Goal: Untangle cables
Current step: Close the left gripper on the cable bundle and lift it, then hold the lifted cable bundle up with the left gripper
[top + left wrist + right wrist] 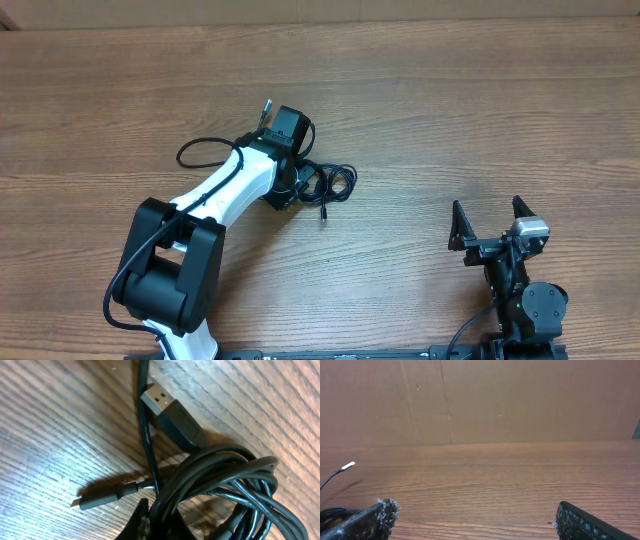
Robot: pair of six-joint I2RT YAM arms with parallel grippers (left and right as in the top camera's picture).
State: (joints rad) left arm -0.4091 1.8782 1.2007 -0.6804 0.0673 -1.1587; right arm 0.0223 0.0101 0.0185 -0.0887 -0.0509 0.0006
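Overhead: we note the cables (330, 183) coiled mid-table (480, 110), one plug pointing near. The left gripper (293, 186) is over the coil, its arm slanting in from near left.

Left wrist: jaws pinched on the strands. The USB plug (172, 412) points far-left.

Right wrist: the right gripper (475, 527) is spread wide, holding nothing.

- Cables (220, 475): black throughout, slight sheen.
- USB plug (172, 412): black housing, silver metal tip.
- Table (450, 120): mid-brown wood grain, fine darker streaks.
- Left arm (235, 180): white shell, black joints.
- Right gripper (487, 205): black.
- Back wall (520, 400): plain tan-brown.
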